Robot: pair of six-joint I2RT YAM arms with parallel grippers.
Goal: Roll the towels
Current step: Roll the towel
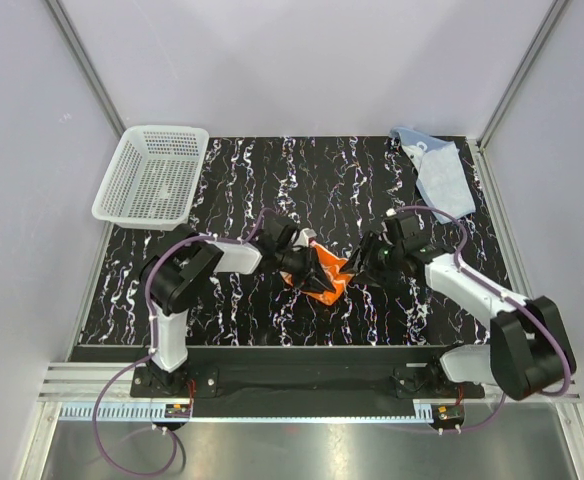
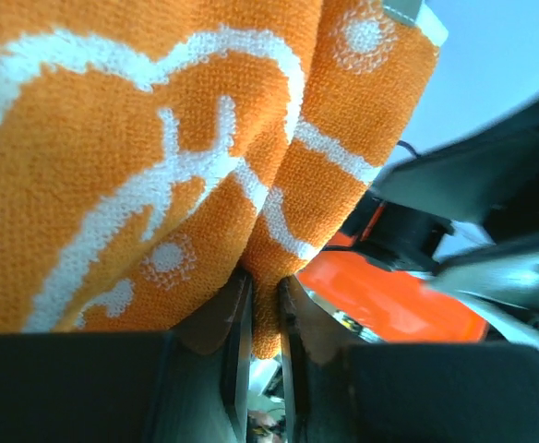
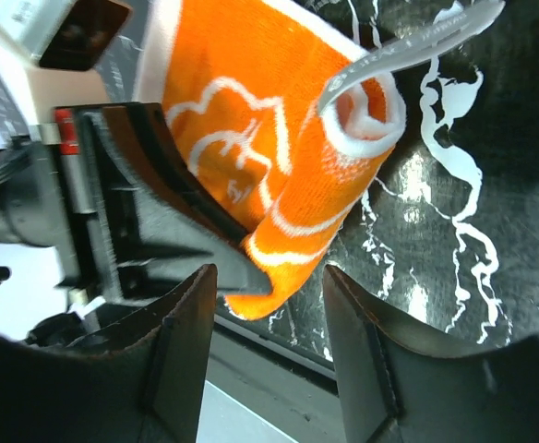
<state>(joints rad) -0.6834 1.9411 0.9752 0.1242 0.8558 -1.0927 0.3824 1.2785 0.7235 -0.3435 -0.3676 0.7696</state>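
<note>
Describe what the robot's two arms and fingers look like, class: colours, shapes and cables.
Both the left arm and the right arm have smooth white links joined by bulky, rounded black joints. A thin purple cable loops along each arm from its base. The fingers are dark, broad and gently curved, like blades.

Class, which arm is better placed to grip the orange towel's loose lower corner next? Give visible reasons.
Right, most likely. The right gripper is open, with a corner of the orange towel just ahead of it. The left gripper is shut on a fold of that towel.
</note>
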